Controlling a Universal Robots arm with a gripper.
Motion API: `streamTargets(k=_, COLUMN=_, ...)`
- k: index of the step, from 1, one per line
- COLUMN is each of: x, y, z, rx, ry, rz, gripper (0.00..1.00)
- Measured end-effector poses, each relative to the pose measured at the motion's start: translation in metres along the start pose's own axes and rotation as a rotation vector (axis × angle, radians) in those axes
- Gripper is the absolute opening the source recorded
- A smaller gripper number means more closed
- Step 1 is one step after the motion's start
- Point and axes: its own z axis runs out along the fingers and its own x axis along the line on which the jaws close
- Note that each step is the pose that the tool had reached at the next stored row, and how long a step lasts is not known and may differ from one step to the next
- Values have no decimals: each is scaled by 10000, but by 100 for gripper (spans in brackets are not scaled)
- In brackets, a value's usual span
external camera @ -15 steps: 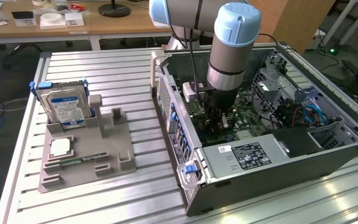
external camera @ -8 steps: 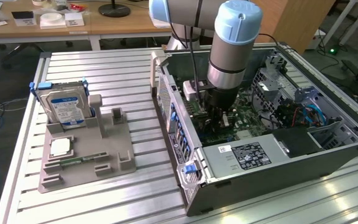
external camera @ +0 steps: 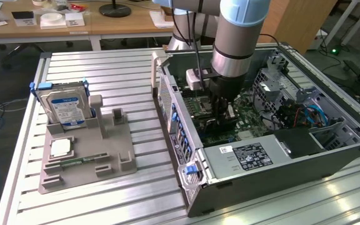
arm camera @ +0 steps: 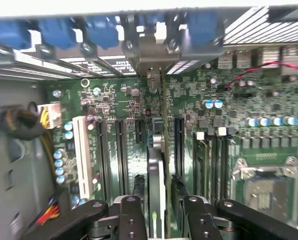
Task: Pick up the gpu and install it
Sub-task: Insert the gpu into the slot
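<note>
Gripper down inside open PC case, gpu on edge between its fingers.

Exterior view: arm reaches into the case (external camera: 330,154), frame centre; hard drive (external camera: 64,105) stands at left. Wrist view: gripper (arm camera: 159,212), lower centre, jaws narrow around the gpu (arm camera: 156,170) standing over the motherboard (arm camera: 118,100) slots; contact unclear.

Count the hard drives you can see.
1. The hard drive stands upright in the grey holder on the table, at the exterior view's left of the open computer case. More may be hidden in the case's bays.
</note>
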Motion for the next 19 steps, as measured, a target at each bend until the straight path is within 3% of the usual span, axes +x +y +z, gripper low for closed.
streamTargets(k=4, x=1, y=-13, z=-169, rx=18, ry=0, rz=0, gripper=35)
streamTargets(k=10, x=0, y=-13, z=-175, rx=21, ry=-1, rz=0, gripper=27)
streamTargets(k=13, x=1, y=-14, z=-175, rx=21, ry=0, rz=-1, gripper=10)
streamTargets(k=19, x=0, y=-14, z=-175, rx=20, ry=0, rz=-1, gripper=11)
